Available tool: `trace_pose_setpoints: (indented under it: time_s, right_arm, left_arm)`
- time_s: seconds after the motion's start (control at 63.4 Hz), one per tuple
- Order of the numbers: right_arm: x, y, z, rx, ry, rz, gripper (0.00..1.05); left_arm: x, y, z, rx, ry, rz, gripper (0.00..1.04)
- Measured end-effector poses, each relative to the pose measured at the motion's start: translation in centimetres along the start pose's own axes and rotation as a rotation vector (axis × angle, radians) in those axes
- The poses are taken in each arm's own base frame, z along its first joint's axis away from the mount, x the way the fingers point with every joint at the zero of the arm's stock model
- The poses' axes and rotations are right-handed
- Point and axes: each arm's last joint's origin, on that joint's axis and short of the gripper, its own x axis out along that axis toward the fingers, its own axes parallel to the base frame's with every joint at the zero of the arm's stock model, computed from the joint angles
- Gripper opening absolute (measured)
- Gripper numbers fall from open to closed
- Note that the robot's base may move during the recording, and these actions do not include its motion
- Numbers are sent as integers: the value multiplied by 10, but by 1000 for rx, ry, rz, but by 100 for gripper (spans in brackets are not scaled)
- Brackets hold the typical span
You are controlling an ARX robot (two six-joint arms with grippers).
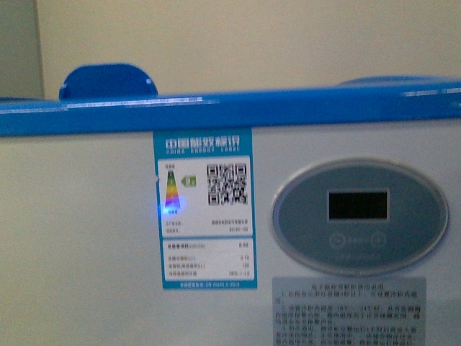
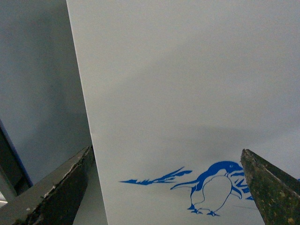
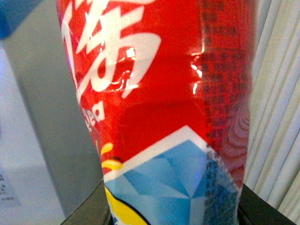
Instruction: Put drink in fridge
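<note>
I'm parked right up against the fridge [image 1: 86, 216]: its white front wall fills my front camera, with the blue top rim [image 1: 216, 108] running across above the energy label [image 1: 205, 209] and the oval control panel [image 1: 360, 216] to the right. The blue handle [image 1: 108, 81] pokes up beyond the rim on the left, but from this low angle I can't tell whether the glass lid is open or closed, and neither arm shows in this view. The drink [image 3: 159, 93] is in my right gripper [image 3: 173, 206]. Its red label with white characters fills the right wrist camera, and the two dark fingers press in on either side of the bottle low down, so I read that as a firm hold. My left gripper [image 2: 166, 154] is spread wide with nothing between its fingers, facing the fridge's white side near the blue penguin [image 2: 213, 192]. As I judge it, pickup and approach are done. The bottle is not inside, so what's left is to get the lid out of the way if it's closed, lift the bottle over the rim, lower it in and let go.
</note>
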Motion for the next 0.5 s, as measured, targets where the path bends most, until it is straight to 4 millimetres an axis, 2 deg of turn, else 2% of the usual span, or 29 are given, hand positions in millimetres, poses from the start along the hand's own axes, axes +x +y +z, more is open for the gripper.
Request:
trace_pose_setpoints:
  time_s: [0.505]
  right_arm:
    - [0,0,0,-1,-1,0,39]
  left_arm:
    - [0,0,0,0,0,-1,97]
